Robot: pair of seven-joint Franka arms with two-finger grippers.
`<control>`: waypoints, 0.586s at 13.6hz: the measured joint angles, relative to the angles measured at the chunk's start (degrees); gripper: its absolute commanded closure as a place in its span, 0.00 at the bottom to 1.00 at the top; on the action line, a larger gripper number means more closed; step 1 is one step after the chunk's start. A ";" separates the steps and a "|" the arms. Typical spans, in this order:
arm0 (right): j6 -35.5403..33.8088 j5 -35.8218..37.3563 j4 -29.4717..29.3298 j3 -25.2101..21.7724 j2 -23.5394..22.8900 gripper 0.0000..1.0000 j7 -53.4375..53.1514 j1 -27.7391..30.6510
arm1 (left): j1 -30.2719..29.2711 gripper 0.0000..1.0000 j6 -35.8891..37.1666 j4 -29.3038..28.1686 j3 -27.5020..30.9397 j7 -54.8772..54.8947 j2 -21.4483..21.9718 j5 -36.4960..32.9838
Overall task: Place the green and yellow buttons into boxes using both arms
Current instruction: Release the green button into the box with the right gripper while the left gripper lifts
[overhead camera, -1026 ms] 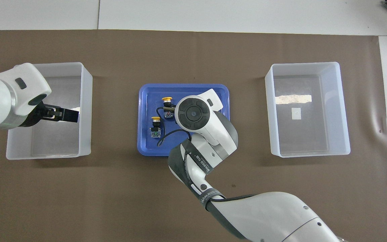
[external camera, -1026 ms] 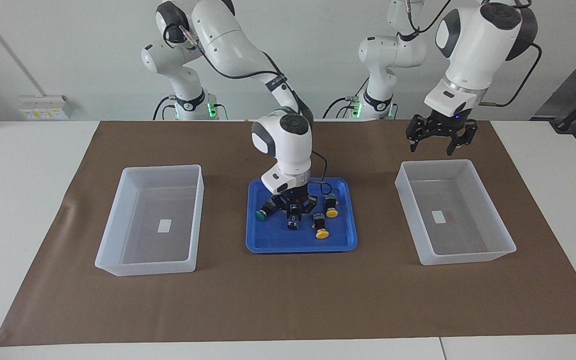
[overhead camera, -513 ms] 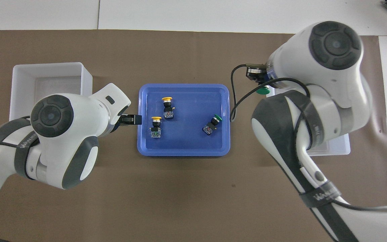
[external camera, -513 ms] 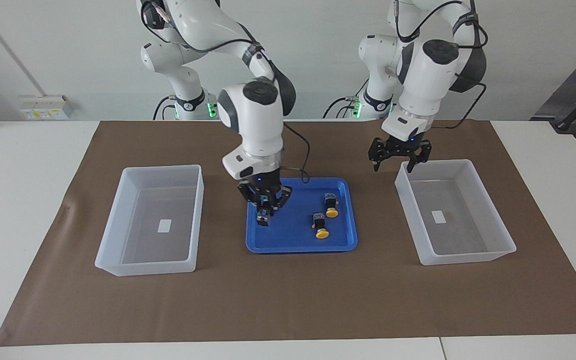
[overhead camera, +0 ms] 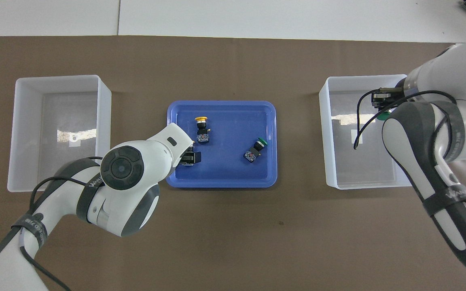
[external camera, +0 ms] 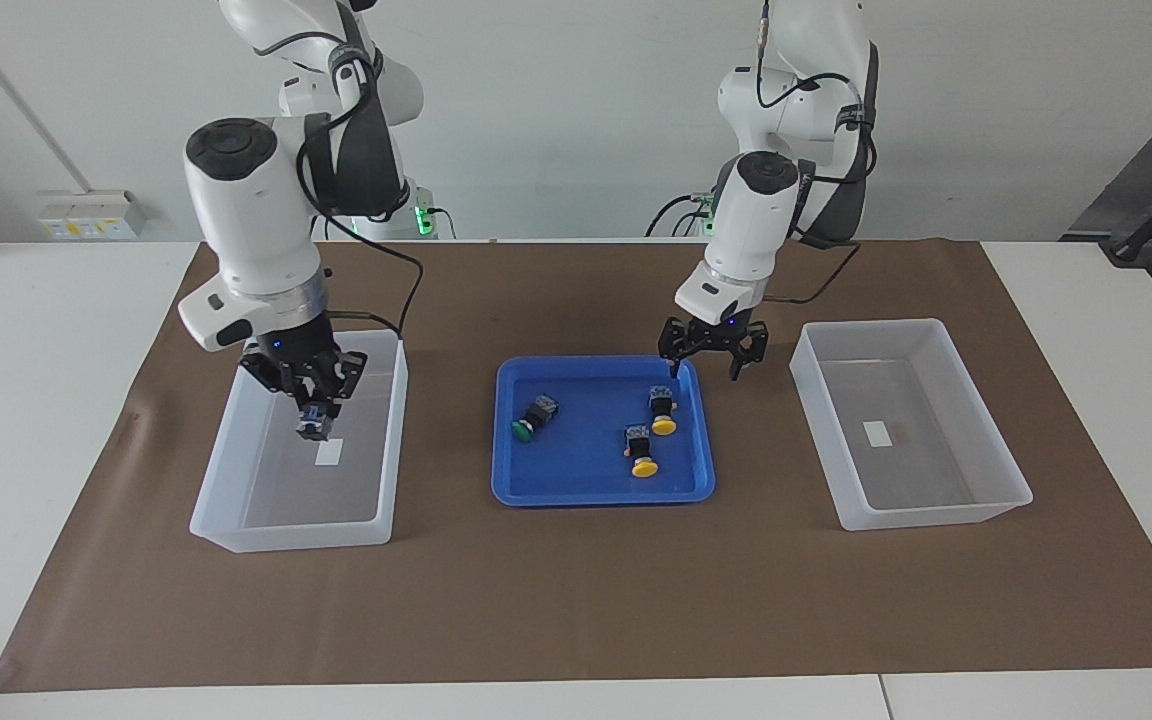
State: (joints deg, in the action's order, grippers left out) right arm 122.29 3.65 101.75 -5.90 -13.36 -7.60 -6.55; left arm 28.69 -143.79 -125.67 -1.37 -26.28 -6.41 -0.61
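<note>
Black fingertips of the right gripper [external camera: 313,415] meet on a green button [overhead camera: 384,116], pinched at its dark body and hanging inside the mouth of the translucent white box [external camera: 226,470] at the right arm's end of the table, above that box's small white label [external camera: 330,452]. In the overhead view the held button's green cap peeks out beside the right arm's wrist.

The left gripper [external camera: 705,362] stands spread wide and holds nothing; it hangs over the left arm's end of the blue tray [external camera: 576,490], just above a yellow button [external camera: 661,410].

Three buttons lie in the tray, each tipped on its side. A second green button [external camera: 532,418] lies toward the right arm's end. The two yellow ones lie toward the left arm's end, the second yellow button [external camera: 640,452] farther from the robots than the first and just beside it.

The other translucent box [external camera: 996,495], at the left arm's end of the table, holds only its label. Both boxes and the tray stand in a row on a brown mat [external camera: 576,600] covering the white table [external camera: 46,330]. Both white arms reach down from their bases at the wall end.
</note>
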 measured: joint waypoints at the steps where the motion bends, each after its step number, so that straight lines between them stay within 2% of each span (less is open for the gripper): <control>1: 3.71 -0.46 2.86 0.01 -0.17 1.00 0.20 0.42 | 0.24 0.00 -0.79 0.00 0.03 -0.36 -1.03 0.00; 4: 12.63 -0.79 9.47 0.18 -1.15 0.99 0.20 0.48 | 0.40 0.00 -2.57 0.01 0.04 -0.67 -3.49 0.00; 5: 15.00 -0.80 10.91 0.19 -1.56 0.89 0.20 0.50 | 0.56 0.05 -3.03 0.01 0.05 -1.01 -4.14 0.00; 6: 16.81 -0.83 12.06 0.19 -1.87 0.61 0.20 0.61 | 0.94 0.28 -3.73 0.03 0.09 -1.90 -4.77 0.00; 7: 17.72 -0.90 12.88 0.19 -2.06 0.19 0.19 0.77 | 1.27 0.61 -4.29 0.07 0.07 -2.93 -5.06 0.00; 8: 18.06 -0.99 13.36 0.19 -2.11 0.00 0.19 0.87 | 1.56 0.87 -4.45 0.07 0.09 -3.84 -5.19 0.00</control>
State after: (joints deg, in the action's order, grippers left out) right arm 140.35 2.67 115.11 -5.71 -15.47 -7.41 -5.69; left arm 30.25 -148.24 -125.60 -1.29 -30.13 -11.59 -0.61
